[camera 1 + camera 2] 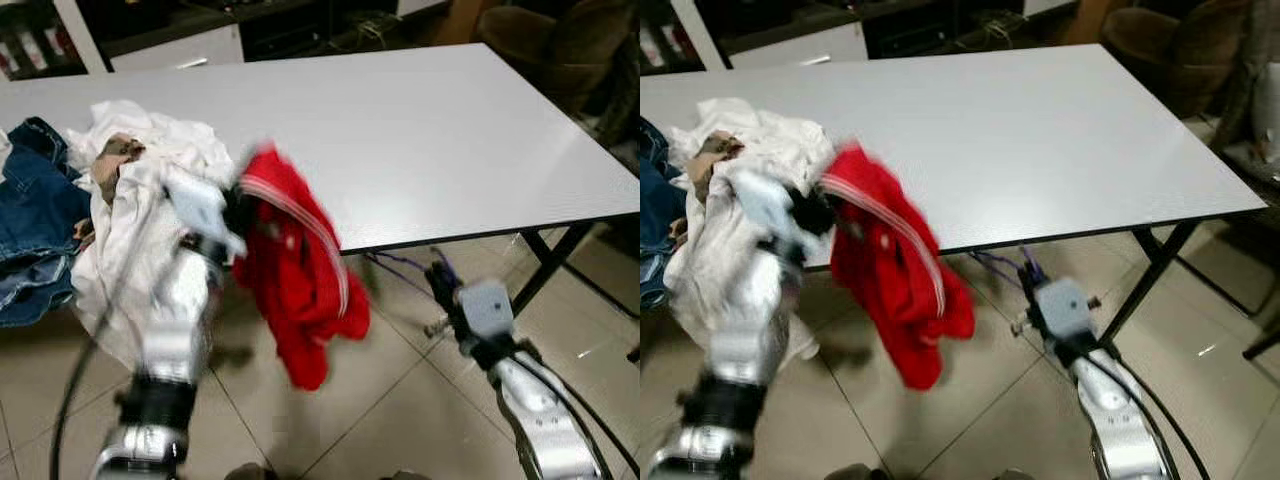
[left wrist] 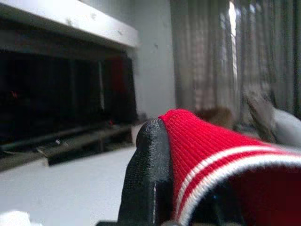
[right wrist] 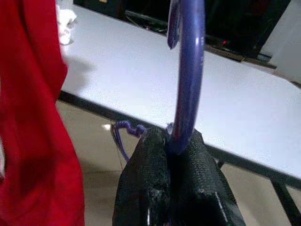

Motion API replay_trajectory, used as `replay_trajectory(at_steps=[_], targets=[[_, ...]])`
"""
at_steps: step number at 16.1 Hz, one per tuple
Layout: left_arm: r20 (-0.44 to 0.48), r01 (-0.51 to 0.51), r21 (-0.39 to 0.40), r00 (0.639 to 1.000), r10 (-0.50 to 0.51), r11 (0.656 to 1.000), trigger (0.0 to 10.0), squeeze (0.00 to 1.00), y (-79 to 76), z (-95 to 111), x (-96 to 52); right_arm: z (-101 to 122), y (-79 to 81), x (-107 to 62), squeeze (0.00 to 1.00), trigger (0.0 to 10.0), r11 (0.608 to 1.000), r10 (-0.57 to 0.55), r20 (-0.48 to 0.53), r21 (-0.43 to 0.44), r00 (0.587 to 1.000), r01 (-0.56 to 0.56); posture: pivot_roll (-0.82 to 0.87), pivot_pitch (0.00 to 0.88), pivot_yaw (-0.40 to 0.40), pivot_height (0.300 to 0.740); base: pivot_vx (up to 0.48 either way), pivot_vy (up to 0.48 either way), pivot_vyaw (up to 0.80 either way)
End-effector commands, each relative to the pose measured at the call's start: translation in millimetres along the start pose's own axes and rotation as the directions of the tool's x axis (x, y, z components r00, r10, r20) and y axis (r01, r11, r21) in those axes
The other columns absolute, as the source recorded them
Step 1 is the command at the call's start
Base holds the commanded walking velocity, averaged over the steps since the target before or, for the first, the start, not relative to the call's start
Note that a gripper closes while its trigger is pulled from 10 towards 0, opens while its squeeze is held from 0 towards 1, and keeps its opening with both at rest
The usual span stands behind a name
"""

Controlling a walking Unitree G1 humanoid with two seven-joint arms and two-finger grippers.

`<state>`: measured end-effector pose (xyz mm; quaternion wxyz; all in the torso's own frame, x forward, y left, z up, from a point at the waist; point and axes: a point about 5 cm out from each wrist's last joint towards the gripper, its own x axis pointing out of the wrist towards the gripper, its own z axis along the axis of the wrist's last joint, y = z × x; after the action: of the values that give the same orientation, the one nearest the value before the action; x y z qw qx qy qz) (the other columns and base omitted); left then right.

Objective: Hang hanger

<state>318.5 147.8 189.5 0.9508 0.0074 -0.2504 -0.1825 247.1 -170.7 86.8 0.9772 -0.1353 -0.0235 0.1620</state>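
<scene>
With the red striped sweater [image 1: 300, 270] pinched in the left tool [image 1: 238, 212] at the counter [image 1: 450, 140] edge and the purple hanger [image 3: 188, 75] clamped in the right tool [image 3: 175, 141] below it, the dangling knit could be snagged or dropped during threading.

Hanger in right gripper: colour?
Purple hanger, pinched in the right gripper; clearest in the right wrist view.

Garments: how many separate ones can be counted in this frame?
3 at least: a red garment in the left gripper, white clothing heaped on the table, and jeans at its left end. The heap may hide more.
</scene>
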Motion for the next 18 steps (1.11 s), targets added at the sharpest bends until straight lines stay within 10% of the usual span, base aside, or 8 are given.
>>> replay_trajectory(at_steps=[1, 18], targets=[[0.017, -0.068, 0.000, 0.998, 0.068, 0.998, 10.0, 0.00, 15.4, 8, 5.6, 61, -19.5, 19.6, 0.00, 10.0, 0.994, -0.104, 0.285, 0.018, 0.953, 0.103, -0.01, 0.000, 0.065, 0.740, 0.000, 0.000, 0.00], [-0.167, -0.136, 0.096, 0.974, 0.151, 0.986, 10.0, 0.00, 23.0, -11, 18.8, 103, -31.5, 66.0, 0.00, 10.0, 0.984, -0.165, 0.344, -0.008, 0.924, 0.179, 0.00, 0.000, 0.053, 0.740, 0.081, 0.000, 0.00]])
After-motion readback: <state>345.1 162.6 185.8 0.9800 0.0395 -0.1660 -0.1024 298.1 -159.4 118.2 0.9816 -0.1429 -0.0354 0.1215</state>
